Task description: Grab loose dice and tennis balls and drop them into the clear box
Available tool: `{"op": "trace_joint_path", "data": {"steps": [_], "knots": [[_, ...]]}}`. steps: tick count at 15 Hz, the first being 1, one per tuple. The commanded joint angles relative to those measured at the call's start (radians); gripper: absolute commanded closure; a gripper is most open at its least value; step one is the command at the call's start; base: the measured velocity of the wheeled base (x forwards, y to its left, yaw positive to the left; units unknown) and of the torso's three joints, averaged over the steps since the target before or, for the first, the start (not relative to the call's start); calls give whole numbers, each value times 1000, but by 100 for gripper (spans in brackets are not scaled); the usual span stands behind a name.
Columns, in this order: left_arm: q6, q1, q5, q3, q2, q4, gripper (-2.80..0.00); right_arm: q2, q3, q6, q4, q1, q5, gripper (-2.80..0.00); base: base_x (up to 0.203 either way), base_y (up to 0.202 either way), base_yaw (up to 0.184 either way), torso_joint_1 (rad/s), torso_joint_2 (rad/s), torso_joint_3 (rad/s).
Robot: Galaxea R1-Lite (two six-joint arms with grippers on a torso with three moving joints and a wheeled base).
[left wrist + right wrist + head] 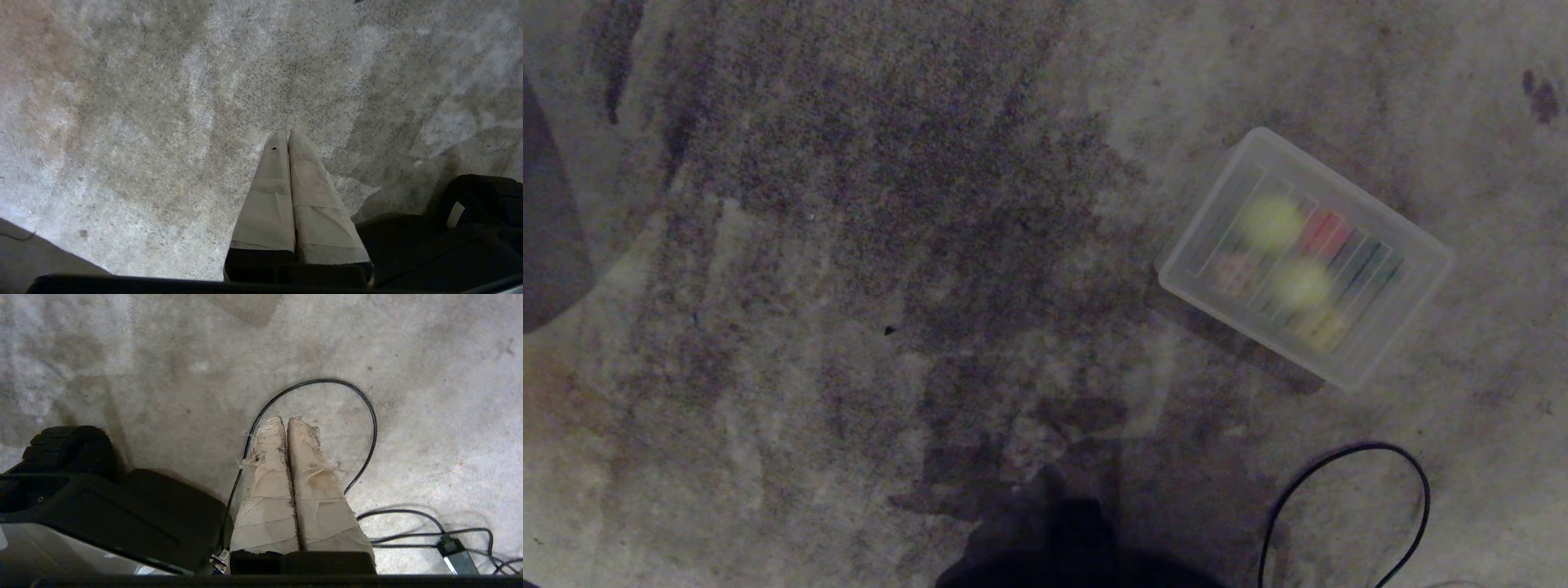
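Bare, stained grey concrete floor (866, 245), dimly lit, with a black cable (1347, 506) looped across it

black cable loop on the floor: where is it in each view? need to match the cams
Head view: black cable loop at the lower right, on the floor below the clear box.
Left wrist view: not in it; only stained floor beyond the shut left hand.
Right wrist view: it arcs around the tips of the shut right hand, near the picture's centre, with no visible contact.
Shared landmark: the stained concrete floor; the loop itself links the head and right wrist views.
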Motion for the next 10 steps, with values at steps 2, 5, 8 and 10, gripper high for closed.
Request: {"op": "trace_joint_path", "data": {"steps": [2, 5, 8, 10], "knots": [[-6, -1, 2, 2, 1, 0, 0, 3, 1, 2, 4, 0, 3, 0, 0, 0, 0, 0, 0, 0], [-8, 0, 3, 2, 1, -2, 0, 3, 1, 2, 4, 0, 3, 0, 0, 0, 0, 0, 0, 0], [-13, 0, 2, 2, 1, 0, 0, 3, 1, 2, 4, 0, 3, 0, 0, 0, 0, 2, 1, 10], [-26, 0, 5, 2, 1, -2, 0, 3, 1, 2, 4, 0, 3, 0, 0, 0, 0, 3, -1, 112]]}}
